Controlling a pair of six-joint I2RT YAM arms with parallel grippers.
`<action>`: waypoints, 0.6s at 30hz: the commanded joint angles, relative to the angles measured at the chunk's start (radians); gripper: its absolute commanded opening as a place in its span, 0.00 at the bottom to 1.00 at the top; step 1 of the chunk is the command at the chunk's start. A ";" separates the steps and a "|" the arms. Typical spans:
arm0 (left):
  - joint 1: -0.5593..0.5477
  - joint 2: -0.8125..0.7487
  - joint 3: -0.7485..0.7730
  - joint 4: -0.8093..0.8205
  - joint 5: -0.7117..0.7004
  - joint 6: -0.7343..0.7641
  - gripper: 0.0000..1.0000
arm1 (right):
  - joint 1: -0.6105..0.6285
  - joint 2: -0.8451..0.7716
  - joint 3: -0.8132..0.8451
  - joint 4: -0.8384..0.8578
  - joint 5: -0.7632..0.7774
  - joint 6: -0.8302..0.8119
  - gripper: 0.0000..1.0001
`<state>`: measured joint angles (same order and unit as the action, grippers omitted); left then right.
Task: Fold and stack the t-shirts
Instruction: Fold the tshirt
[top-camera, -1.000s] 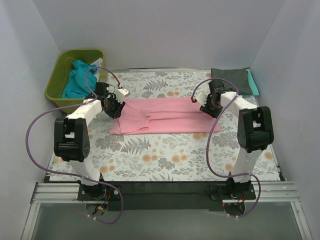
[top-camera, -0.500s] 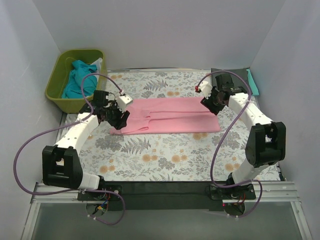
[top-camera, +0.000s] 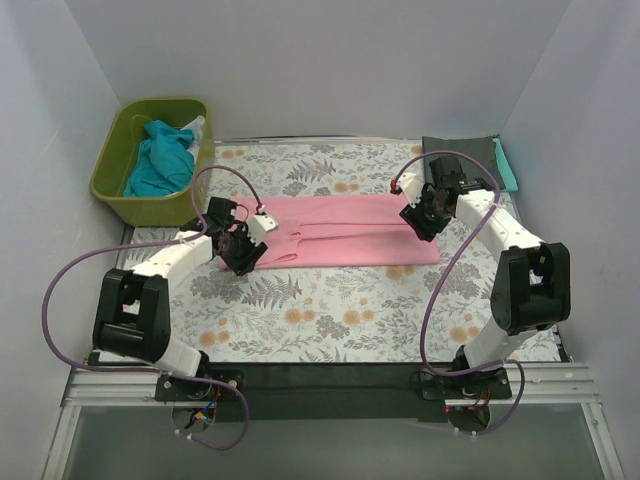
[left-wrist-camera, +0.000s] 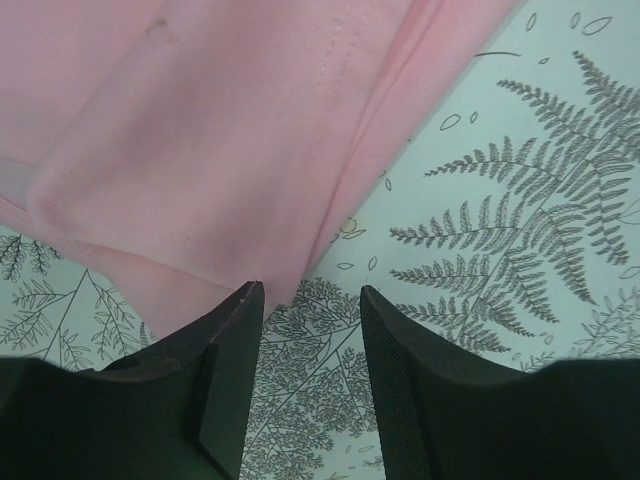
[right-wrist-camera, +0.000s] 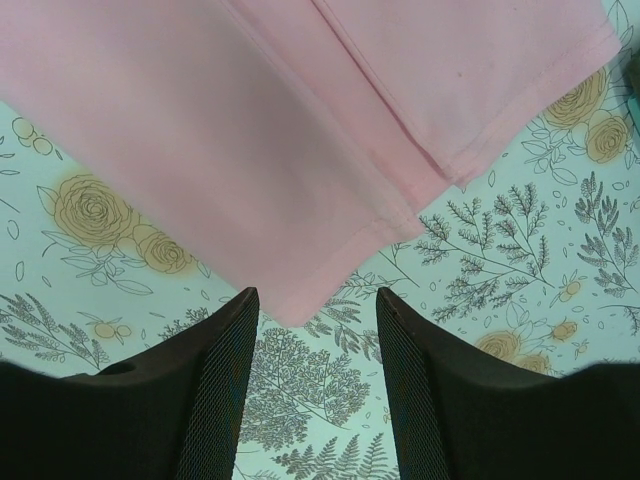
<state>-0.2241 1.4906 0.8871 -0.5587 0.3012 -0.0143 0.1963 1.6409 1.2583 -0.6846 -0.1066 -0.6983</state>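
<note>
Left gripper (top-camera: 242, 254) is down low at the left end of the pink t-shirt (top-camera: 340, 230), jaws parted to a moderate gap, holding nothing. In the left wrist view the gap (left-wrist-camera: 310, 295) shows only floral table cloth (left-wrist-camera: 520, 220), with the shirt's hem (left-wrist-camera: 200, 130) just touching the tip of one finger (left-wrist-camera: 235, 340). Right gripper (top-camera: 420, 222) is at the shirt's right end, same story: jaws apart, empty. The right wrist view puts a pink corner (right-wrist-camera: 250, 130) just ahead of the fingertips (right-wrist-camera: 315, 295), not between them. The pink t-shirt lies flat on the table cloth (top-camera: 320, 310) as a long band folded lengthwise, running left to right across the middle of the table, layered hems visible at the right end. A dark grey t-shirt (top-camera: 460, 155) sits folded at the far right corner, with a teal fabric strip (top-camera: 508, 165) showing along its right side. Crumpled teal t-shirts (top-camera: 160, 160) are in the olive-green tub (top-camera: 112, 188) at far left, off the cloth.
</note>
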 joint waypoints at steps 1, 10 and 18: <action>-0.003 0.003 -0.016 0.059 -0.056 0.051 0.41 | -0.006 -0.009 0.003 -0.012 -0.016 0.010 0.49; -0.001 0.045 -0.005 0.086 -0.086 0.083 0.31 | -0.005 0.000 0.007 -0.013 -0.010 0.005 0.48; -0.001 0.039 0.013 0.091 -0.083 0.083 0.07 | -0.005 0.004 0.009 -0.013 0.001 -0.001 0.48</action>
<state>-0.2241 1.5375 0.8761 -0.4889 0.2203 0.0544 0.1963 1.6417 1.2583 -0.6868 -0.1070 -0.6991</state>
